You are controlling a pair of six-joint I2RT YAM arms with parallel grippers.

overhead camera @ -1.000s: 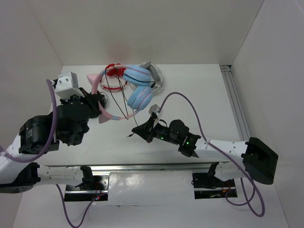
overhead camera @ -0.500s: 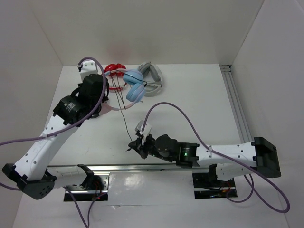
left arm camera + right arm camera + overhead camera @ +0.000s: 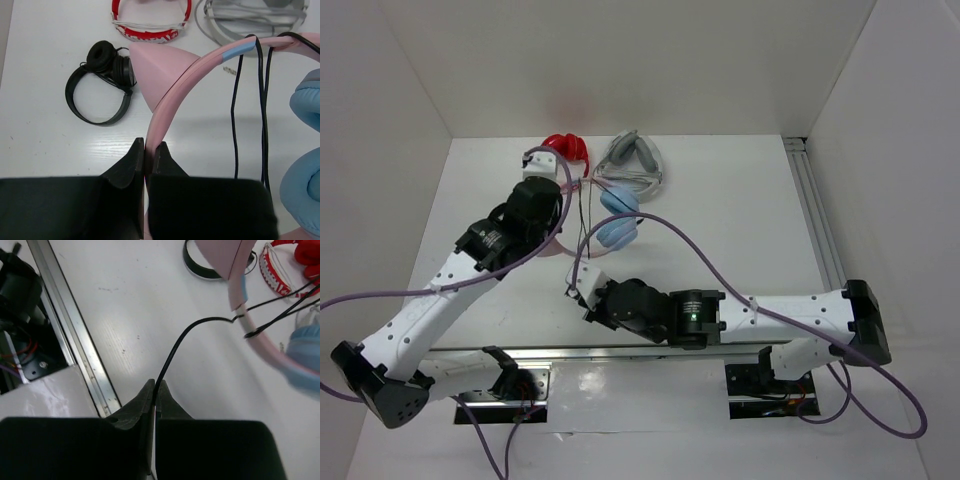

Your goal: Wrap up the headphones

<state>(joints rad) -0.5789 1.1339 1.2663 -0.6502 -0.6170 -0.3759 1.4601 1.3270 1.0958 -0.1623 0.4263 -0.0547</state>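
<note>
The headphones, with light blue ear cups (image 3: pixel 617 231), hang above the table from their pink cat-eared headband (image 3: pixel 165 107). My left gripper (image 3: pixel 558 212) is shut on that headband (image 3: pixel 149 150) just below a cat ear (image 3: pixel 157 75). The thin black cable (image 3: pixel 262 100) loops over the band near the cups (image 3: pixel 306 100). It then runs down (image 3: pixel 581 245) to my right gripper (image 3: pixel 578 296). That gripper is shut on the cable (image 3: pixel 156 387) high over the table's near edge. The cable (image 3: pixel 175 347) rises from it to the headband (image 3: pixel 260 340).
Red-and-white headphones (image 3: pixel 563 148) and grey headphones (image 3: pixel 632 160) lie at the back of the table. Small black headphones (image 3: pixel 100 85) lie under my left arm. A metal rail (image 3: pixel 75 335) runs along the near edge, and another rail (image 3: pixel 815 215) along the right side.
My left gripper has carried the headphones right and turned them, so the cups now hang one above the other. My right gripper has moved left and nearer with the cable.
</note>
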